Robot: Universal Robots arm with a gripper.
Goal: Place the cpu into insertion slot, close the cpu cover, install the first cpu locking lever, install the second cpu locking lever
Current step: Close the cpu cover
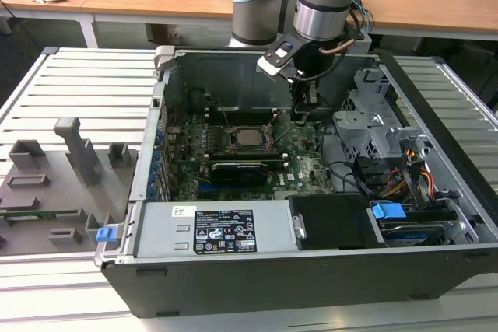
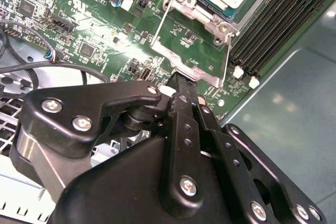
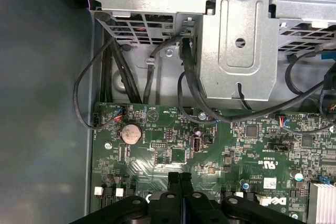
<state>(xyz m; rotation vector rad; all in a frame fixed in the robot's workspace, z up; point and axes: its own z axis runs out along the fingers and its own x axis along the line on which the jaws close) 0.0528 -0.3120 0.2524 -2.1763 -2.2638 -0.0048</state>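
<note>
- Exterior view: the cpu [image 1: 249, 138] sits in the slot [image 1: 267, 142] at the frame's centre, inside the open case [image 1: 272, 285] on the desk [image 1: 78, 83].
- The jaws hang just to the exterior view's right of the slot, pointing down at the board [image 1: 307, 167] (one arm, so no choice of hand).
- In the second wrist view the jaws are clenched with nothing seen between them. Their tips are at the silver plate edge beside the cover [image 2: 210, 20], which seems to stand open, off the cpu.
- A thin wire lever [image 2: 161, 24] runs along the slot's side, its long axis leading away from the tips. I cannot tell whether it is latched.
</note>
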